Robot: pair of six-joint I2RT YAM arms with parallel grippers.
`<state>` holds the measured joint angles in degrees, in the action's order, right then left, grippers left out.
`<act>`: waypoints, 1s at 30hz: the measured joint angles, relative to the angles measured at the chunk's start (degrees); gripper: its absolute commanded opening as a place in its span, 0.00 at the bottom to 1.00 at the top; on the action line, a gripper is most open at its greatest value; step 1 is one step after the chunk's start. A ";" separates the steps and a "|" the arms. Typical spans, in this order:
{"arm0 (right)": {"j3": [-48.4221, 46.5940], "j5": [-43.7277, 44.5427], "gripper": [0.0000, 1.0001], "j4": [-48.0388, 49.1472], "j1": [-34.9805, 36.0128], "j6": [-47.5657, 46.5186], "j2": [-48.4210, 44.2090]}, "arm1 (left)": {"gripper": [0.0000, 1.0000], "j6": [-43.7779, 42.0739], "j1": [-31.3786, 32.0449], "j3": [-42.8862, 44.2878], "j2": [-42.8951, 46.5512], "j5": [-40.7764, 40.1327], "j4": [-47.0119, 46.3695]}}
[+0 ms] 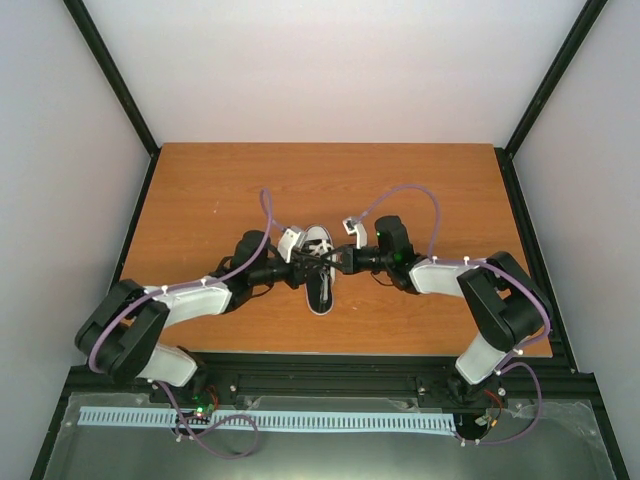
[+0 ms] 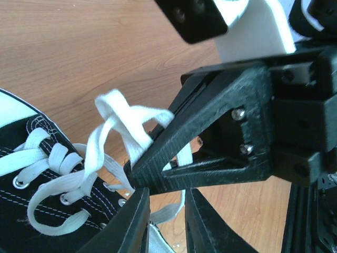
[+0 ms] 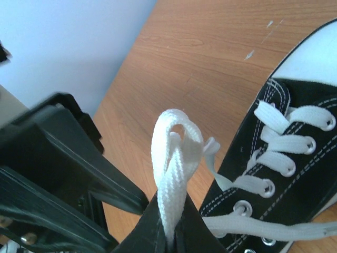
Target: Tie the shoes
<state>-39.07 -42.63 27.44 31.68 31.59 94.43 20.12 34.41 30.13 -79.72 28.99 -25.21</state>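
The shoe (image 1: 320, 272) lay in the middle of the bench (image 1: 200, 190). On one side the right fingers (image 3: 150, 234) were clamped on a lace loop (image 3: 171, 158); on the other the left fingers (image 2: 134, 224) stood slightly apart.

No readable text, brand, number or sign on the sneaker (image 1: 321, 290) or elsewhere.

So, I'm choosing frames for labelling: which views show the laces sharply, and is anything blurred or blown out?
Top view: evenly lit, shoe too small for lace detail. Left wrist: laces sharp, near fingers soft. Right wrist: lace loop crisp, toe cap washed out white.
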 measured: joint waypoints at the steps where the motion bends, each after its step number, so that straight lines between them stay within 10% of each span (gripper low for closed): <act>1: -0.26 -0.07 0.03 0.02 -0.09 0.83 0.00 | 0.23 0.00 0.11 -0.02 -0.81 0.00 -0.81; 30: -2.67 -2.56 0.03 -2.08 -1.11 8.79 0.87 | 0.39 0.70 0.70 -1.31 -11.91 -4.81 -13.90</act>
<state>-41.74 -45.19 25.36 30.57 40.38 95.31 20.82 35.11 28.82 -91.64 24.18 -39.11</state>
